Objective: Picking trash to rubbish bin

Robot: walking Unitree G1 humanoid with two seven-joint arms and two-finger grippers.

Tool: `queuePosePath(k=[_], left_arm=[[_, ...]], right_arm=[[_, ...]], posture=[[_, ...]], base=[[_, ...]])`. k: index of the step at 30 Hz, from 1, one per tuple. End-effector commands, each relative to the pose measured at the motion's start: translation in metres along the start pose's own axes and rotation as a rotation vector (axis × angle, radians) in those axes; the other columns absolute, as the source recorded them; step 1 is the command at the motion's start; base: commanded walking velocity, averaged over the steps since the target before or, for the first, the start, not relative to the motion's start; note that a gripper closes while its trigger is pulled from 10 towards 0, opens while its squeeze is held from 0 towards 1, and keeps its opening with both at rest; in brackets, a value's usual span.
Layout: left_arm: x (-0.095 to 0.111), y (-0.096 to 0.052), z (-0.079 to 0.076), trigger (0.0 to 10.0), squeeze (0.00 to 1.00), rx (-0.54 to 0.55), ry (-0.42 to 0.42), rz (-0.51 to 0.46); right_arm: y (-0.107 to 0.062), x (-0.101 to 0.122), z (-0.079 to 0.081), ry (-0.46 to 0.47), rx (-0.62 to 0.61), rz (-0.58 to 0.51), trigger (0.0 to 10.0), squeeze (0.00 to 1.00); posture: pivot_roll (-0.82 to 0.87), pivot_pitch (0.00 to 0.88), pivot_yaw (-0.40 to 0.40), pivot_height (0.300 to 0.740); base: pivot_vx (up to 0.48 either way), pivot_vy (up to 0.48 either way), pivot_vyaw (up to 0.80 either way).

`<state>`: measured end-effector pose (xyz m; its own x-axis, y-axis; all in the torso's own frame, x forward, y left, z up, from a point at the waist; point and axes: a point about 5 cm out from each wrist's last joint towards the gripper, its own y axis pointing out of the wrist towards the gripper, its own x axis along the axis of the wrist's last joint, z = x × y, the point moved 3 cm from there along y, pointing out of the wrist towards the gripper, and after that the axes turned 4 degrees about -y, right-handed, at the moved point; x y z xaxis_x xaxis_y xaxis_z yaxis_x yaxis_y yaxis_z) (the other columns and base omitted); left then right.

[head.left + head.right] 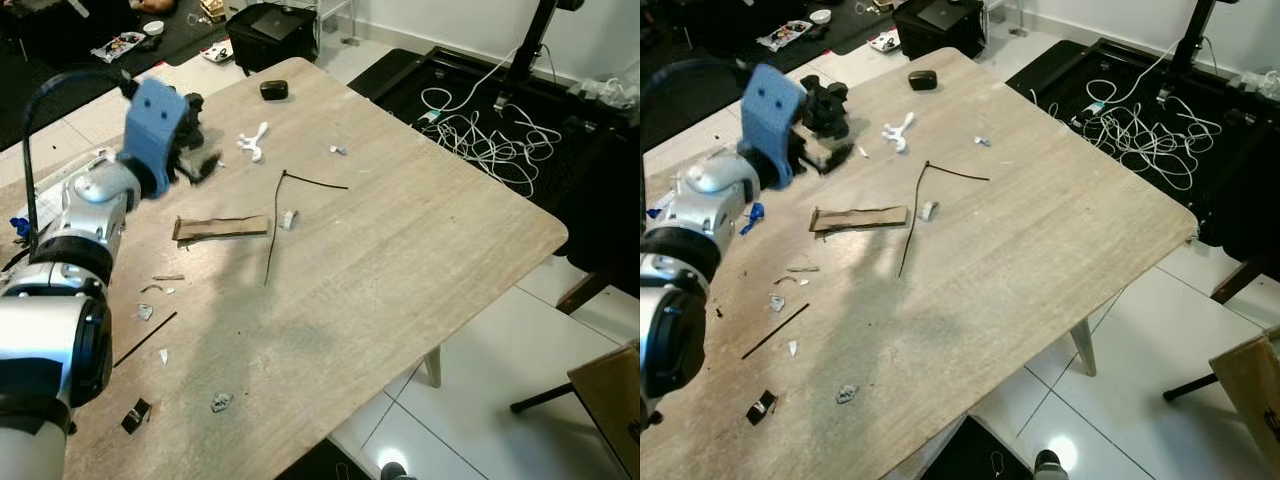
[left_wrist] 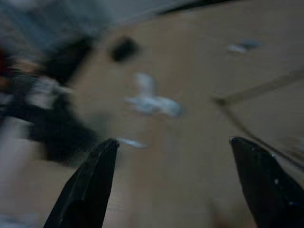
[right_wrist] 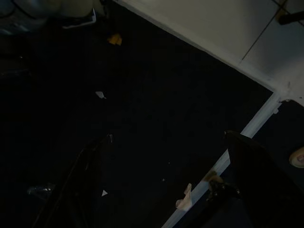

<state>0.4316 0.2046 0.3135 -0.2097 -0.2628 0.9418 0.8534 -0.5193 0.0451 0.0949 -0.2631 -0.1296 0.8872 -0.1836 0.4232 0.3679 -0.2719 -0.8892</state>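
Your head views show the wooden table [image 1: 400,260] with trash on it. The flat brown cardboard strip [image 1: 221,228] lies near the middle, its long side running left to right. A long thin black stick [image 1: 272,240] beside it runs toward you, then bends right at its far end. The left gripper [image 1: 828,112] hangs over the table's far left part.

Your left wrist view is blurry. The 2 fingers [image 2: 85,190] are spread apart, holding nothing, above a white scrap [image 2: 154,102].

Your right wrist view is dark. The right gripper [image 3: 166,190] hangs open over a dark floor [image 3: 156,109].
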Motion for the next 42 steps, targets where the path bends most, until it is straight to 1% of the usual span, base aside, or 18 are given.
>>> queuePosePath(k=[1, 2, 3, 4, 5, 6, 9, 11, 12, 13, 14, 16, 21, 25, 30, 37, 42], left_arm=[[-0.019, -0.010, -0.011, 10.0, 0.00, -0.173, -0.076, 0.054], [-0.019, -0.010, -0.011, 10.0, 0.00, -0.173, -0.076, 0.054], [-0.022, -0.012, -0.013, 10.0, 0.00, -0.206, -0.079, 0.075], [-0.031, -0.016, -0.012, 10.0, 0.00, -0.219, -0.027, 0.150], [-0.031, -0.016, -0.012, 10.0, 0.00, -0.219, -0.027, 0.150], [-0.039, -0.020, -0.014, 10.0, 0.00, -0.255, 0.027, 0.225], [-0.050, -0.026, -0.017, 10.0, 0.00, -0.345, 0.142, 0.377], [-0.050, -0.025, -0.020, 10.0, 0.00, -0.388, 0.180, 0.435], [-0.050, -0.025, -0.020, 10.0, 0.00, -0.388, 0.180, 0.435], [-0.050, -0.024, -0.022, 10.0, 0.00, -0.409, 0.197, 0.454], [-0.050, -0.024, -0.022, 10.0, 0.00, -0.409, 0.197, 0.454], [-0.047, -0.019, -0.027, 10.0, 0.00, -0.426, 0.218, 0.463], [-0.043, -0.012, -0.033, 10.0, 0.00, -0.435, 0.219, 0.449], [-0.031, 0.001, -0.044, 10.0, 0.00, -0.449, 0.180, 0.373], [-0.028, 0.006, -0.050, 10.0, 0.00, -0.470, 0.161, 0.369], [-0.028, 0.012, -0.053, 10.0, 0.00, -0.423, 0.135, 0.352], [-0.031, 0.014, -0.050, 10.0, 0.00, -0.375, 0.150, 0.368]], right_arm=[[-0.004, -0.026, -0.002, 0.006, -0.004, 0.083, 10.0, 0.00], [-0.004, -0.026, -0.002, 0.006, -0.004, 0.083, 10.0, 0.00], [-0.004, -0.027, -0.002, 0.007, -0.005, 0.085, 10.0, 0.00], [-0.005, -0.029, -0.003, 0.010, -0.008, 0.088, 10.0, 0.00], [-0.005, -0.029, -0.003, 0.010, -0.008, 0.088, 10.0, 0.00], [-0.006, -0.033, -0.004, 0.013, -0.011, 0.095, 10.0, 0.00], [-0.009, -0.043, -0.006, 0.020, -0.017, 0.117, 10.0, 0.00], [-0.010, -0.049, -0.007, 0.024, -0.020, 0.128, 10.0, 0.00], [-0.010, -0.049, -0.007, 0.024, -0.020, 0.128, 10.0, 0.00], [-0.011, -0.051, -0.007, 0.027, -0.021, 0.132, 10.0, 0.00], [-0.011, -0.051, -0.007, 0.027, -0.021, 0.132, 10.0, 0.00], [-0.012, -0.055, -0.007, 0.038, -0.025, 0.138, 10.0, 0.00], [-0.014, -0.060, -0.008, 0.047, -0.029, 0.144, 10.0, 0.00], [-0.020, -0.076, -0.008, 0.065, -0.037, 0.167, 10.0, 0.00], [-0.026, -0.091, -0.010, 0.079, -0.046, 0.192, 10.0, 0.00], [-0.031, -0.103, -0.010, 0.094, -0.053, 0.210, 10.0, 0.00], [-0.032, -0.106, -0.010, 0.108, -0.058, 0.206, 10.0, 0.00]], posture=[[-0.32, 0.236, 0.161, 0.740], [-0.32, 0.236, 0.161, 0.740], [-0.32, 0.236, 0.163, 0.740], [-0.32, 0.240, 0.167, 0.740], [-0.32, 0.240, 0.167, 0.740], [-0.33, 0.243, 0.167, 0.740], [-0.33, 0.253, 0.174, 0.740], [-0.34, 0.258, 0.177, 0.740], [-0.34, 0.258, 0.177, 0.740], [-0.34, 0.261, 0.180, 0.740], [-0.34, 0.261, 0.180, 0.740], [-0.35, 0.284, 0.193, 0.740], [-0.35, 0.300, 0.202, 0.740], [-0.37, 0.333, 0.216, 0.740], [-0.38, 0.367, 0.229, 0.740], [-0.39, 0.402, 0.244, 0.740], [-0.40, 0.413, 0.249, 0.740]], base=[[0.000, 0.000, 0.00], [0.000, 0.000, 0.00], [0.000, 0.000, 0.00], [0.000, 0.000, 0.00], [0.000, 0.000, 0.00], [0.000, 0.000, 0.00], [0.000, 0.000, 0.00], [0.000, 0.000, 0.00], [0.000, 0.000, 0.00], [0.000, 0.000, 0.00], [0.000, 0.000, 0.00], [0.000, 0.000, 0.00], [0.000, 0.000, 0.00], [0.000, 0.000, 0.00], [0.000, 0.000, 0.00], [0.000, 0.000, 0.00], [0.000, 0.000, 0.00]])
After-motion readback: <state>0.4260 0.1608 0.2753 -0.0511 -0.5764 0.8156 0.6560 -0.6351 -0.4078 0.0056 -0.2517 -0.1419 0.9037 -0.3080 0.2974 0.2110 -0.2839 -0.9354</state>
